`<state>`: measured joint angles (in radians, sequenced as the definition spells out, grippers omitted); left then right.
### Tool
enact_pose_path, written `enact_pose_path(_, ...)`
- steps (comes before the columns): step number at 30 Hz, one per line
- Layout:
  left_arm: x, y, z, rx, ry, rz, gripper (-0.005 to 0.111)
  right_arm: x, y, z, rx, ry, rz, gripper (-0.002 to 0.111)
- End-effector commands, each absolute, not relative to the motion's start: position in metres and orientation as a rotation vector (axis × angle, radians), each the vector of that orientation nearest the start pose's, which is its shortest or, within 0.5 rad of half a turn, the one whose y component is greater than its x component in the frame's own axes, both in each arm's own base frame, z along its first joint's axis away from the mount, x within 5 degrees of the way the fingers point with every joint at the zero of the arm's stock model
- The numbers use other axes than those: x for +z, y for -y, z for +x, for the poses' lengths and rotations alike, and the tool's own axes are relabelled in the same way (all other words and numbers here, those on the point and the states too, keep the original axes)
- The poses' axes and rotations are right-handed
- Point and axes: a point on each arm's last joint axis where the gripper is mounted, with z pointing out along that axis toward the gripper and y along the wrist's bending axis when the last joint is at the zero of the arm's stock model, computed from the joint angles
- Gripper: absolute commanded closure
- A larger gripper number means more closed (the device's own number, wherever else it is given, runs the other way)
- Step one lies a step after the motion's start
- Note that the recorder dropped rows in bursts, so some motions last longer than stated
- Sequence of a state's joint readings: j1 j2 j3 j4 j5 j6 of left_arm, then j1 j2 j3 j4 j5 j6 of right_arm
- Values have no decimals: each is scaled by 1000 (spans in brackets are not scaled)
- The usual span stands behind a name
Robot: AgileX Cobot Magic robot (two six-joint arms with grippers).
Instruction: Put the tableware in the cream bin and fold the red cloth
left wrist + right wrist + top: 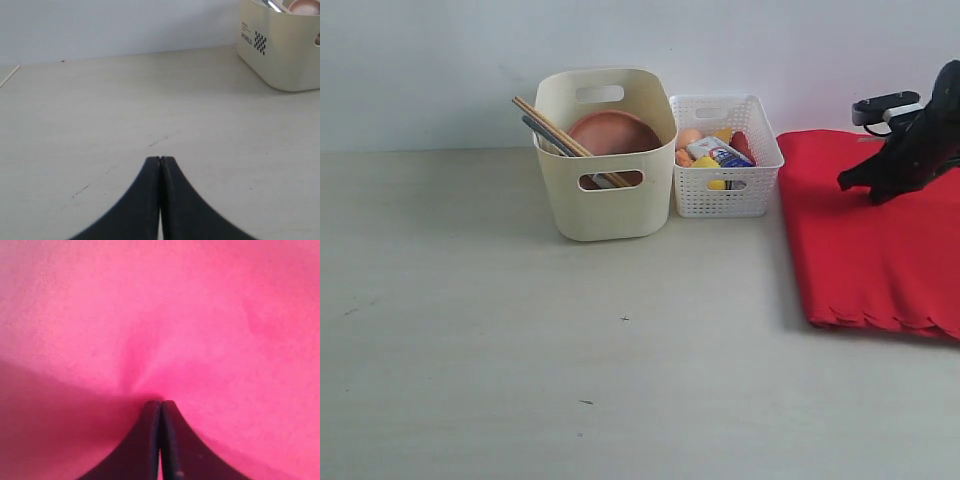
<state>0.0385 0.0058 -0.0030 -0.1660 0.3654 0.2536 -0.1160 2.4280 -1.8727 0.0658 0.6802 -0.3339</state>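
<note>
The cream bin [605, 205] stands at the back of the table, and its side [280, 55] also shows in the left wrist view. A brown wooden plate [615, 130] leans inside it. Light wooden chopsticks [548, 124] stick out over its left rim. The red cloth [860, 250] lies flat at the right with its scalloped edge toward the front. My right gripper [844, 182] is down at the cloth's far part. Its jaws [160, 402] are shut, and the red cloth [200, 315] puckers into the tips. My left gripper [160, 158] is shut and empty over bare table.
A white lattice basket [725, 190] holding food items and a small milk carton [720, 152] touches the bin's right side. The cloth's left edge lies close to the basket. A pale wall runs behind the table [520, 350].
</note>
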Motion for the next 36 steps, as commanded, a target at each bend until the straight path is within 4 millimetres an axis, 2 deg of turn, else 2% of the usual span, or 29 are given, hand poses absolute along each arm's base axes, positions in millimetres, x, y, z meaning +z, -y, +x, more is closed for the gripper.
enact_pose_path(1, 181, 3, 53, 49, -1835, 96, 107, 94, 55, 517, -53, -2709, -274, 108)
enact_pose_path(4, 181, 3, 53, 49, -1835, 96, 107, 103, 55, 522, -45, -2707, -266, 108)
enact_pose_path(8, 181, 3, 53, 49, -1835, 96, 107, 135, 60, 520, -33, -2687, -151, 108)
enact_pose_path(11, 181, 3, 53, 49, -1835, 96, 107, 156, 71, 514, -27, -2689, -89, 108)
enact_pose_path(14, 181, 3, 53, 49, -1835, 96, 107, 166, 84, 506, -14, -2727, -15, 108)
enact_pose_path(16, 181, 3, 53, 49, -1835, 96, 107, 162, 97, 497, 8, -2795, 71, 108)
enact_pose_path(18, 181, 3, 53, 49, -1835, 96, 107, 153, 101, 490, 21, -2836, 101, 108)
enact_pose_path(22, 181, 3, 53, 49, -1835, 96, 107, 122, 99, 474, 30, -2888, 117, 108)
enact_pose_path(24, 181, 3, 53, 49, -1835, 96, 107, 115, 99, 471, 19, -2893, 113, 108)
enact_pose_path(36, 181, 3, 53, 49, -1835, 96, 107, 114, 106, 485, -87, -2715, 115, 108)
